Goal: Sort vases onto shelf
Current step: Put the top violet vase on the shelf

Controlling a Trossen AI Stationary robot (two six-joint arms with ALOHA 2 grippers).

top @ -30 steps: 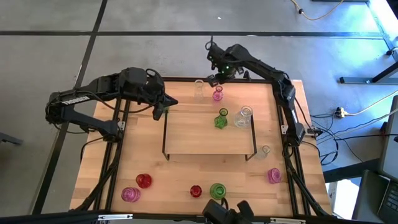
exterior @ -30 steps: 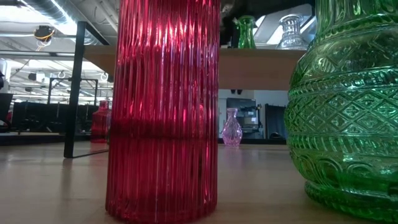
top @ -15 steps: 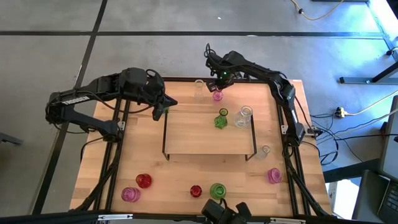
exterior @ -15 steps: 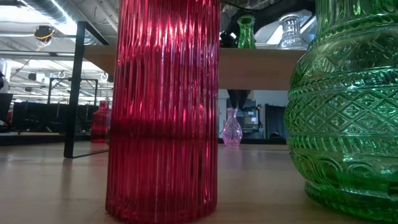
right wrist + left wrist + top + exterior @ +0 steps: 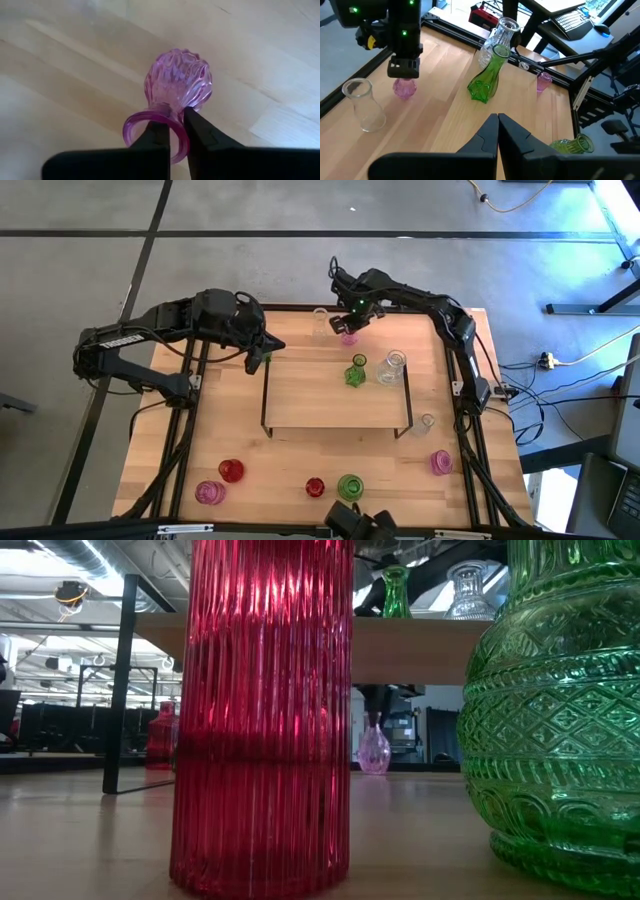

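A small pink vase (image 5: 349,337) stands upright on the table behind the shelf (image 5: 330,405), and my right gripper (image 5: 347,327) is shut on its top from above. In the low view its belly (image 5: 373,751) rests on the wood. A clear vase (image 5: 320,323) stands just left of it. A green vase (image 5: 356,372) and a clear vase (image 5: 392,367) stand on the shelf's far right part. My left gripper (image 5: 280,345) hangs shut and holding nothing over the shelf's far left corner. My right gripper holds the pink vase by its flared rim (image 5: 136,119). One finger (image 5: 156,131) seems to stand inside the mouth and the other (image 5: 199,131) outside against the neck. The fingers point straight down. The vase stands upright with its base on the table.
Near the table's front edge stand a red vase (image 5: 231,470), a pink one (image 5: 209,492), a small red one (image 5: 315,486) and a green one (image 5: 350,485). At the right are a pink vase (image 5: 441,462) and a small clear one (image 5: 427,421).
My right gripper has come down onto the pink vase and shut on its rim. The vase has stayed standing in its place.
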